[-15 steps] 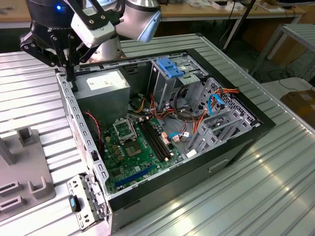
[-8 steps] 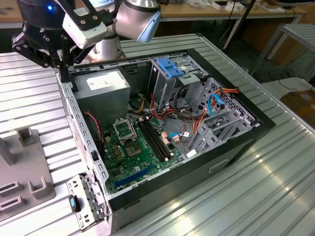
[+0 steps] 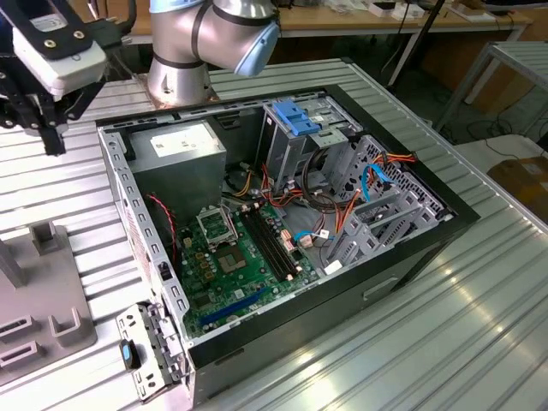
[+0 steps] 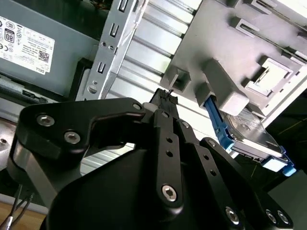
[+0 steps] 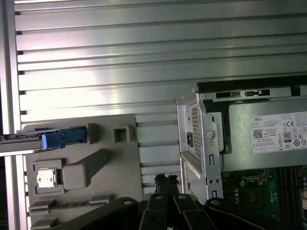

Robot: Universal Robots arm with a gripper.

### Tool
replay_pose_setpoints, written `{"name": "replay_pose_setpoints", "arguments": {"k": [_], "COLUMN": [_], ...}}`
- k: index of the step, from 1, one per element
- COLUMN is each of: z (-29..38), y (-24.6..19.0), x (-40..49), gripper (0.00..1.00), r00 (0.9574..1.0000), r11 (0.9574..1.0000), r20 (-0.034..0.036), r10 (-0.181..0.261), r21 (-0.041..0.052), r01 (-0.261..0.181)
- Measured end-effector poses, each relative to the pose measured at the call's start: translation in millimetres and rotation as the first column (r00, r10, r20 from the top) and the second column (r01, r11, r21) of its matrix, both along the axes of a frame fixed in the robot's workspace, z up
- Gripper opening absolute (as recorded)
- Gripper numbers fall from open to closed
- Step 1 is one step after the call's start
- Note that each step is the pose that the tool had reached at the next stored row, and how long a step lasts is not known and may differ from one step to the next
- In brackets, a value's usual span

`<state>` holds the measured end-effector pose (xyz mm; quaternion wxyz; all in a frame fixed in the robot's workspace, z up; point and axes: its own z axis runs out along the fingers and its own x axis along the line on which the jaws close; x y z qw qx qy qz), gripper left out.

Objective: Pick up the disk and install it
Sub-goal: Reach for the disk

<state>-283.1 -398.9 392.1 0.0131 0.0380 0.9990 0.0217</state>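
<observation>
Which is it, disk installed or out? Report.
Out: the disk stands on edge in the grey holder on the table, beside the computer case.

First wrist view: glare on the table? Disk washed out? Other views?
First wrist view: strong glare on the ribbed table, near the disk, whose blue rail reads clearly. Second wrist view: the dark gripper covers the foreground. Exterior view: mild sheen on the table at the exterior view's right.
</observation>
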Motion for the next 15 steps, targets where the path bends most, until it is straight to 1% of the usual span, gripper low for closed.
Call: {"name": "replay_pose_setpoints", "arguments": {"k": [1,2,4,5,6,8,11,13,14,15], "z": [0.0,-0.1,0.0,0.0,-0.1,0.0,0.0,-0.1,0.0,0.0], "y": [0.0,0.0,0.0,0.0,0.0,0.0,0.0,0.0,0.0,0.0], "x": [-9.7,-16.0,-26.1,-29.6,-37.1,-45.2,-68.0,-75.1,-82.0,-83.5], "gripper": [0.11,0.11,0.11,0.11,0.11,0.11,0.11,0.11,0.11,0.11], "r00": [1.0000,1.0000,1.0000,1.0000,1.0000,1.0000,1.0000,1.0000,1.0000,1.0000], "r11": [1.0000,1.0000,1.0000,1.0000,1.0000,1.0000,1.0000,1.0000,1.0000,1.0000], "r20": [0.0000,0.0001,0.0000,0.0000,0.0001,0.0000,0.0000,0.0001,-0.0001,-0.0001], "r10": [0.000,0.000,0.000,0.000,0.000,0.000,0.000,0.000,0.000,0.000], "r21": [0.0001,0.0001,0.0000,0.0000,0.0001,0.0000,0.0000,0.0001,0.0000,0.0000], "r01": [0.000,0.000,0.000,0.000,0.000,0.000,0.000,0.000,0.000,0.000]}}
